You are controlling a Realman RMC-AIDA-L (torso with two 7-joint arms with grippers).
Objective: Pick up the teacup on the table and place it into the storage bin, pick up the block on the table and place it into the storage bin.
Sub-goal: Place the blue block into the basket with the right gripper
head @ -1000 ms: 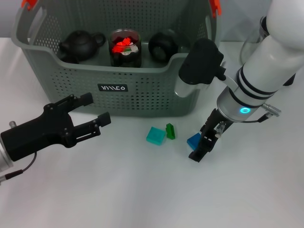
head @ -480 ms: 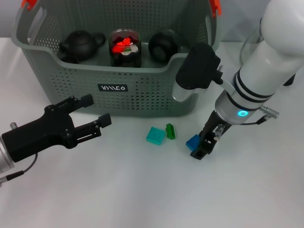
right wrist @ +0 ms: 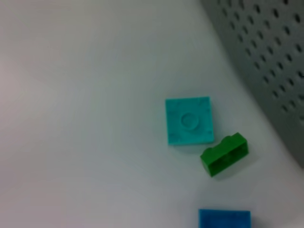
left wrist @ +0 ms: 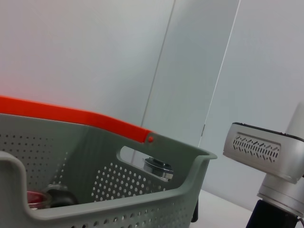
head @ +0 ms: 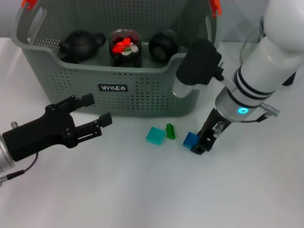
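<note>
right gripper [head: 199, 146] at blue block [head: 190, 139], white table [head: 142, 190]

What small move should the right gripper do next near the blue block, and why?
Probably close on the blue block. The right gripper is low on the table, with the block right against its fingers, beside the storage bin. Whether it is already shut, I cannot tell. The left gripper hovers idle.

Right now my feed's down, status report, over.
Right gripper down at blue block. Left gripper open, idle before storage bin. Teal block, green block beside.
</note>
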